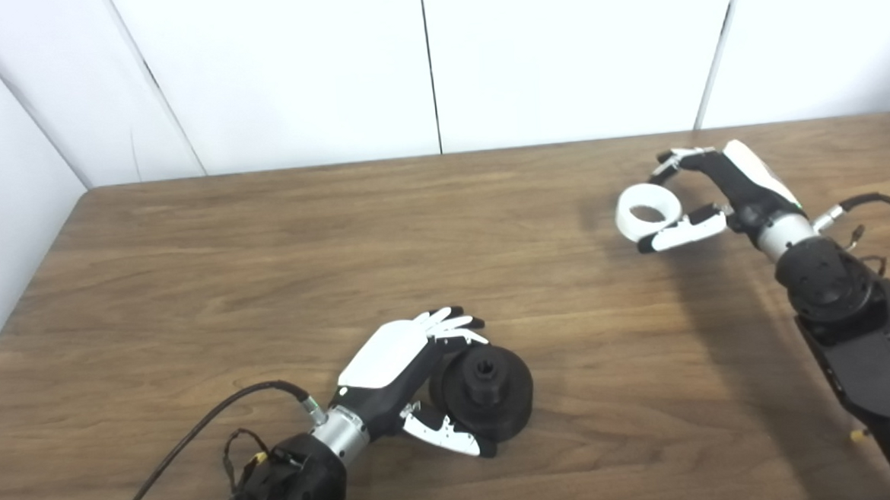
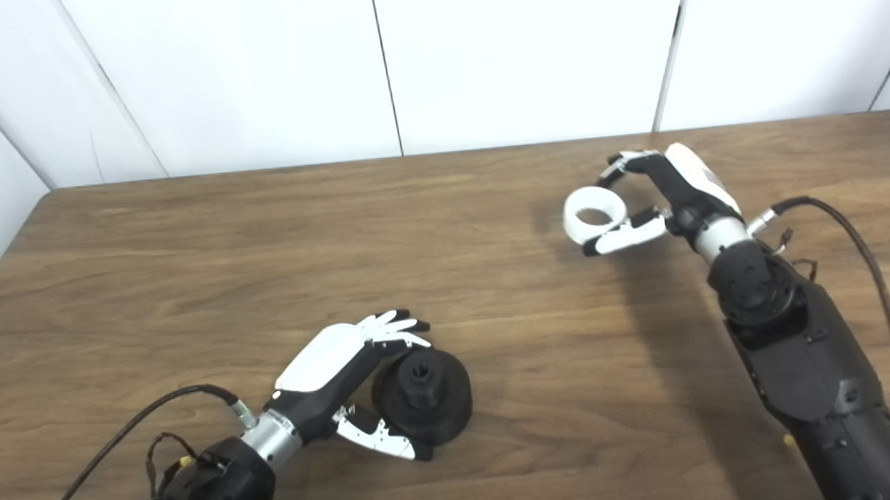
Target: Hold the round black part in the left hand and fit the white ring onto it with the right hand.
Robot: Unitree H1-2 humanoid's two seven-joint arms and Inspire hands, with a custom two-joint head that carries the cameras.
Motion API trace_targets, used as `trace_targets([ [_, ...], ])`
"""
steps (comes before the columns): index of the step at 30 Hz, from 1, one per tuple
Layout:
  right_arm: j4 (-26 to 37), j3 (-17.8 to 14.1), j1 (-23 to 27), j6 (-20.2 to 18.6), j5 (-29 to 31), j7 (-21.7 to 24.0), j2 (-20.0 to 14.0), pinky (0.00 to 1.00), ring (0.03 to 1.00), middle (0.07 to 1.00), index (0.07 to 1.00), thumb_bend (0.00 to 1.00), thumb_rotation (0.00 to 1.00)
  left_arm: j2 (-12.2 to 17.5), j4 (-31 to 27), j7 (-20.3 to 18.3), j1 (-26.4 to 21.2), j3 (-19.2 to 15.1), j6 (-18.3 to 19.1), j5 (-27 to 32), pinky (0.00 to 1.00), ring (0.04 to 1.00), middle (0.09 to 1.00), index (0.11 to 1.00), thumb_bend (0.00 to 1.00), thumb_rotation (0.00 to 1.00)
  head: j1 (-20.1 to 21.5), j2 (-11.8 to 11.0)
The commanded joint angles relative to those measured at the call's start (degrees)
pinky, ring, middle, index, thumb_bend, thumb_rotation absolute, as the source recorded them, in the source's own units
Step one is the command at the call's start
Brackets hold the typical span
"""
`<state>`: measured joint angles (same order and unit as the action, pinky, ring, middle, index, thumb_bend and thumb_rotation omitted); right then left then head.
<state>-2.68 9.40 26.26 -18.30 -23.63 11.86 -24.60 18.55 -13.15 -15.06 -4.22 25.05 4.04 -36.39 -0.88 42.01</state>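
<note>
Black round part [image 1: 483, 391] low on table [image 1: 262, 244], left hand [image 1: 409, 374] cupped round it, fingers + thumb closed on rim. White ring [image 1: 647, 210] pinched in right hand [image 1: 705, 191], well apart (far side). Step: both grasped. Next, prob.: carry ring over, align w/ hub.

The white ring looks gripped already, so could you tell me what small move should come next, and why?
Probably carry the right hand with the white ring leftward and nearer, toward the round black part. The ring sits between that hand's fingers and thumb, far across the table from the part, which the left hand cups with its hub facing up.
</note>
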Motion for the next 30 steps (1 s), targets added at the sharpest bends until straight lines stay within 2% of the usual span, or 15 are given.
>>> trace_targets([
  [1,5.64,-0.05,1.29,-2.77,-0.65,1.43,-0.09,0.95,0.926,0.851,0.489,0.52,0.15,0.38,1.69,-2.16,0.89,1.32,0.67,-2.0,0.98,0.972,0.901,0.583,0.83,0.29,-0.12,0.0],
  [4,10.92,0.47,0.38,-5.09,-0.9,2.98,0.2,0.95,0.923,0.85,0.489,0.52,0.15,0.18,1.69,-2.32,0.92,1.27,1.15,-2.1,0.98,0.972,0.901,0.585,0.83,0.29,-0.05,0.04],
  [10,20.17,1.28,-1.41,-7.39,-0.85,5.74,1.19,0.9,0.918,0.848,0.489,0.52,0.15,-0.18,1.49,-2.29,1.06,1.37,1.59,-2.28,0.98,0.971,0.899,0.584,0.83,0.3,-0.18,0.3],
  [14,26.99,3.03,-2.9,-8.57,-2.58,8.85,3.15,0.87,0.918,0.852,0.49,0.52,0.15,-0.36,2.01,-1.73,1.07,1.32,1.03,-1.91,0.97,0.967,0.894,0.579,0.84,0.3,-0.2,0.42],
  [22,32.37,5.64,-6.09,-8.59,-5.08,14.92,7.54,0.87,0.923,0.848,0.489,0.52,0.15,-0.66,1.62,-2.36,1.13,1.24,1.83,-2.26,0.98,0.975,0.901,0.587,0.83,0.3,-0.39,0.73],
  [30,35.09,7.83,-8.7,-8.41,-6.56,17.57,8.69,0.83,0.912,0.848,0.489,0.52,0.15,-0.66,1.77,-2.35,1.14,1.24,1.9,-2.47,0.97,0.975,0.903,0.589,0.83,0.31,-0.24,0.89],
])
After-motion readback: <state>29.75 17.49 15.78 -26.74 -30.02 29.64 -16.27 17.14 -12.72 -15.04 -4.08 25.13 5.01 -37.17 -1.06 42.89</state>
